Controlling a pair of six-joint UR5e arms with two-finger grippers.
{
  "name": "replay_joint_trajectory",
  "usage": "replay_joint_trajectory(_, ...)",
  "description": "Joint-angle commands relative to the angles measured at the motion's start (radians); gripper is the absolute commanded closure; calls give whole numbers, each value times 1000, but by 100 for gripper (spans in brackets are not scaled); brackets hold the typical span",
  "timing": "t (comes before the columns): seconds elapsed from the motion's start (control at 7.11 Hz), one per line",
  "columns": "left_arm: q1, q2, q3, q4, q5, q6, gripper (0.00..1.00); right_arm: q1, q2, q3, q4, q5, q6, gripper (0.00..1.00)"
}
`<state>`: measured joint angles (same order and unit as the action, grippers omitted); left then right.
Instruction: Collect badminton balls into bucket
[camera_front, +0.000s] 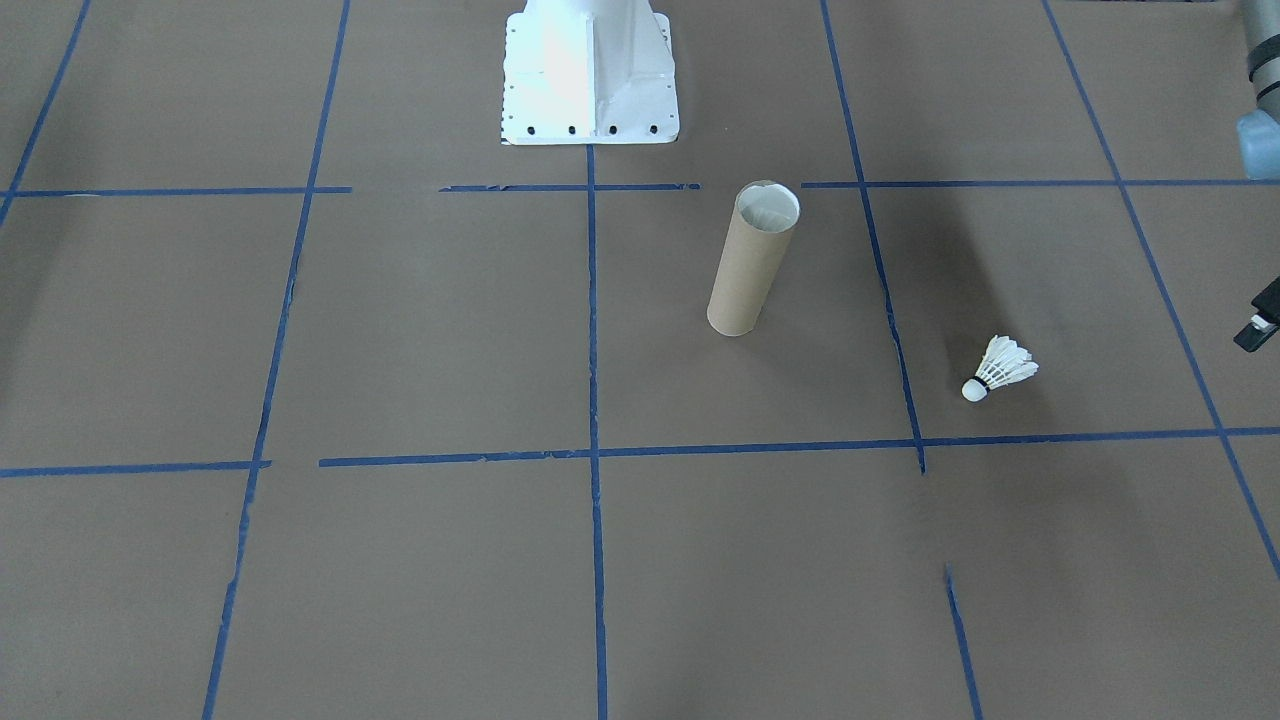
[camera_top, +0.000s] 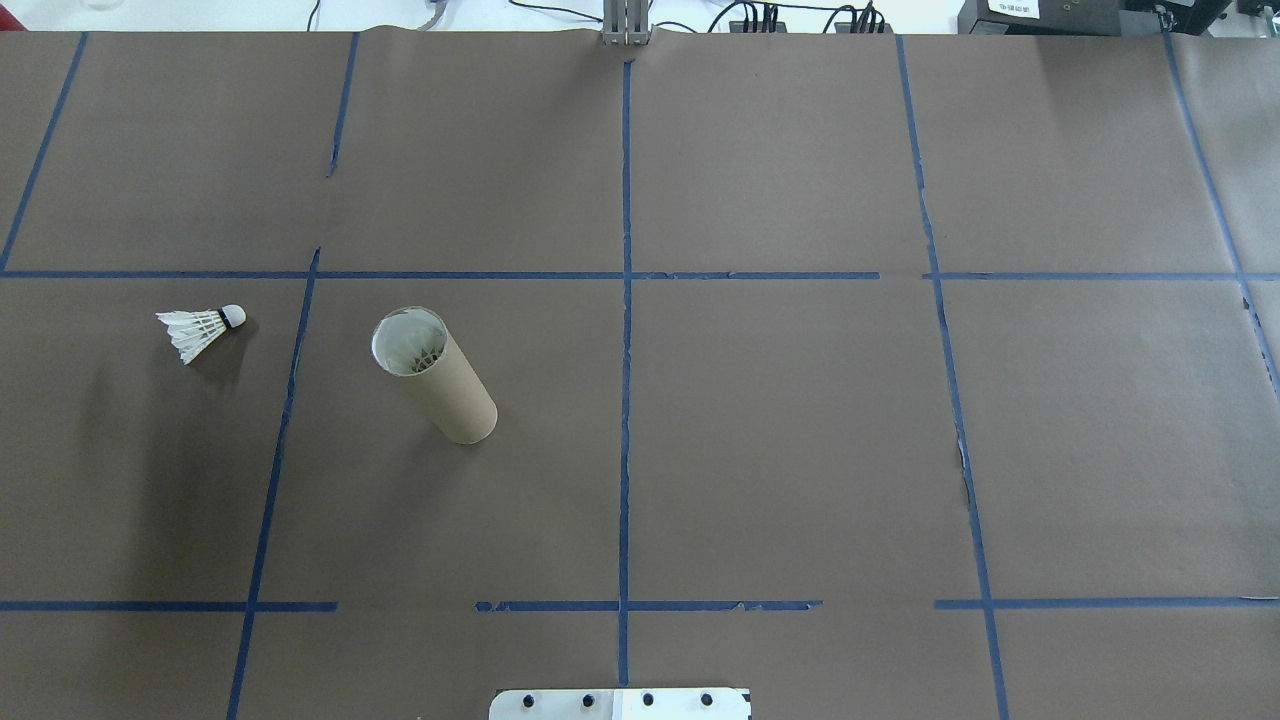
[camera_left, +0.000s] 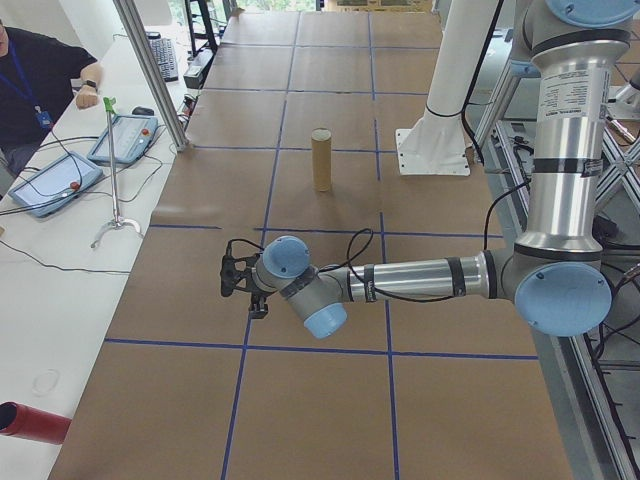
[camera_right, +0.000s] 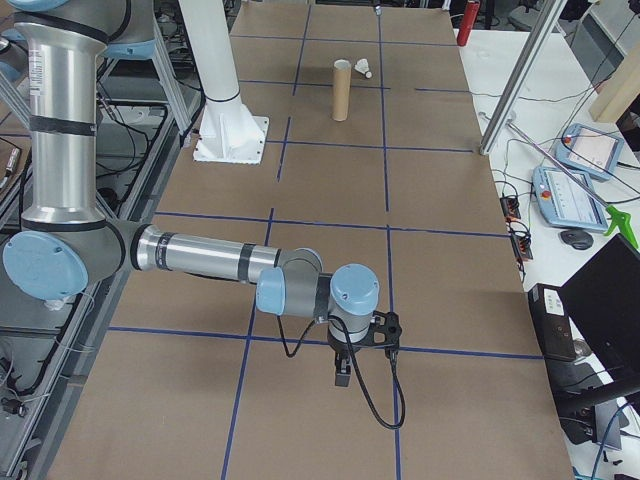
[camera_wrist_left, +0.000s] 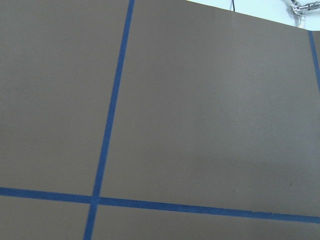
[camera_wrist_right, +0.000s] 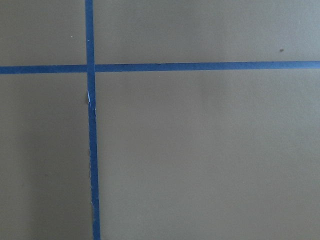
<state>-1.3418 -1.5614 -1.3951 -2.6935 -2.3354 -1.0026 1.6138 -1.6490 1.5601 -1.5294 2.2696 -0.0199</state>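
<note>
Plainly, the shuttlecock (camera_top: 200, 331) lies on the table (camera_top: 760, 440) near the upright tube (camera_top: 433, 374), well apart from both arms. Neither claw's opening can be told. Feathers could crush under a hard pinch, or a careless pass could topple the tube.

Even, diffuse overhead light fills every view, and the brown paper-covered tabletop (camera_top: 760, 440) looks matte. The white metal pedestal base (camera_front: 590, 70) is bright but clearly defined in the front-facing view. The small white feather shuttlecock (camera_top: 198, 331) casts a soft shadow toward 5 o'clock in the overhead view. Focus is sharp in the fixed views; both wrist views are slightly soft and flat.
</note>
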Motion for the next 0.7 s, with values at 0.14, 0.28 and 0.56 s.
replay_joint_trajectory(0.14, 201, 3, 71, -403, 118, -421, 0, 0, 0, 0, 0, -1, 0, 0)
replay_joint_trajectory(0.28, 304, 0, 73, -495, 234, -570, 0, 0, 0, 0, 0, -1, 0, 0)
replay_joint_trajectory(0.56, 392, -14, 73, -532, 329, -686, 0, 0, 0, 0, 0, -1, 0, 0)
